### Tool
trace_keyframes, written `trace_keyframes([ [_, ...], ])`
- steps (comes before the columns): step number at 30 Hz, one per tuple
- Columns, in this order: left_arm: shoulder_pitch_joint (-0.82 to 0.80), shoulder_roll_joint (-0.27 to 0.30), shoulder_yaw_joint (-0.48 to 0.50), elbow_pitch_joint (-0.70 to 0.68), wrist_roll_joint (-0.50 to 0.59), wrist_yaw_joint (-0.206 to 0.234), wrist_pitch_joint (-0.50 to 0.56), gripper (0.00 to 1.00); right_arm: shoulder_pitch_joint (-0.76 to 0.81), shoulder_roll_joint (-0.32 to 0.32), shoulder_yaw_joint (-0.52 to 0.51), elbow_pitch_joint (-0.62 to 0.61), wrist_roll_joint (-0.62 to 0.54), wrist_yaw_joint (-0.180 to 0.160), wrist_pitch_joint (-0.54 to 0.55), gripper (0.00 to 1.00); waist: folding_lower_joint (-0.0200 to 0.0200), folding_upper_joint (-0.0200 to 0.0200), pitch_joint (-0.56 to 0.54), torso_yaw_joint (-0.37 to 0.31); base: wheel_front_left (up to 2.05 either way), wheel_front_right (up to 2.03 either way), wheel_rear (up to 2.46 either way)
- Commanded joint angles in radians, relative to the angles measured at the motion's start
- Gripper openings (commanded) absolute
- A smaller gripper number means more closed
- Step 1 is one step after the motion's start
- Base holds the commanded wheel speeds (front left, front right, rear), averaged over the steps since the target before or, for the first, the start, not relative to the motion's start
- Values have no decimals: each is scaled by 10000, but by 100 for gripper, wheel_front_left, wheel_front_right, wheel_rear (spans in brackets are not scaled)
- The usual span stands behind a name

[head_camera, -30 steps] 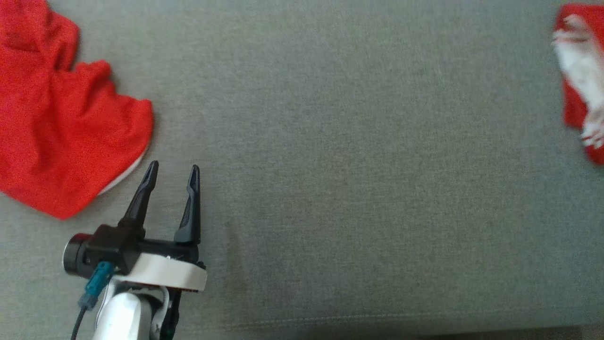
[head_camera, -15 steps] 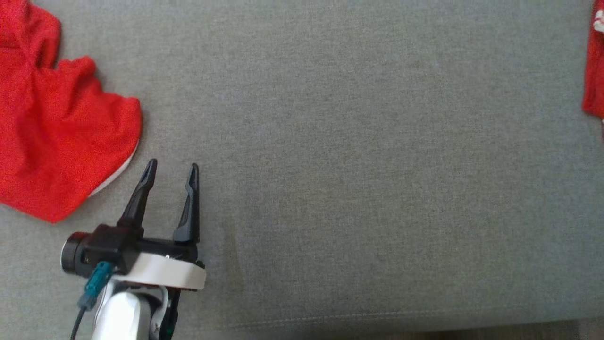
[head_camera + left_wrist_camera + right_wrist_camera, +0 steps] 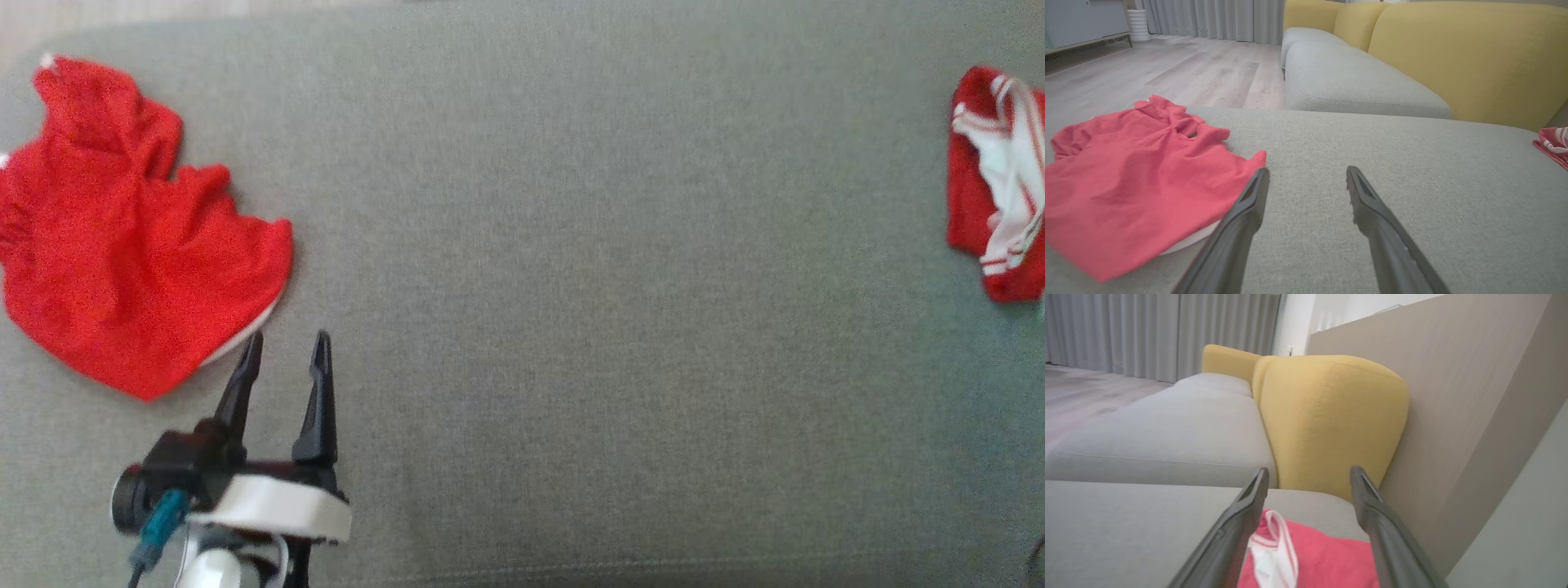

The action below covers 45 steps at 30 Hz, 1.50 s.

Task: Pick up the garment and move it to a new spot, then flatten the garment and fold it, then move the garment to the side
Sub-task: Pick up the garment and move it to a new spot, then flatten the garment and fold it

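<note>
Head view showing left hand [image 3: 287, 336] hovering low over the grey sofa cushion [image 3: 612, 327], fingers spread fairly wide and holding nothing, left fingertip lying just beside the hem of the crumpled red shirt [image 3: 139, 261]. Right wrist view showing right hand [image 3: 1310, 470] gaping likewise, hanging empty above a red-and-white garment [image 3: 1323, 559] lying near the yellow backrest [image 3: 1327, 416].
</note>
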Motion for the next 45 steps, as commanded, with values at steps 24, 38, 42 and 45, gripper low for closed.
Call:
trace_keyframes([
  [24, 1050, 15, 679, 415, -55, -123, -78, 100, 6694, 2200, 3313, -3733, 1818, -9, -104, 100, 0, 0, -2257, 466, 0, 0, 0],
  [38, 1066, 14, 607, 406, -33, -111, -78, 100, 6664, 2201, 3538, -3516, 1968, -9, -104, 100, 0, 0, -2339, 618, 0, 0, 0],
  [42, 1056, 14, 578, 422, -21, -131, -78, 100, 6714, 2202, 3543, -3497, 1999, -9, -104, 100, 0, 0, -2355, 736, 0, 0, 0],
  [45, 1044, 14, 554, 426, -5, -135, -78, 100, 6772, 2202, 3553, -3491, 2052, -9, -104, 100, 0, 0, -2387, 985, 0, 0, 0],
])
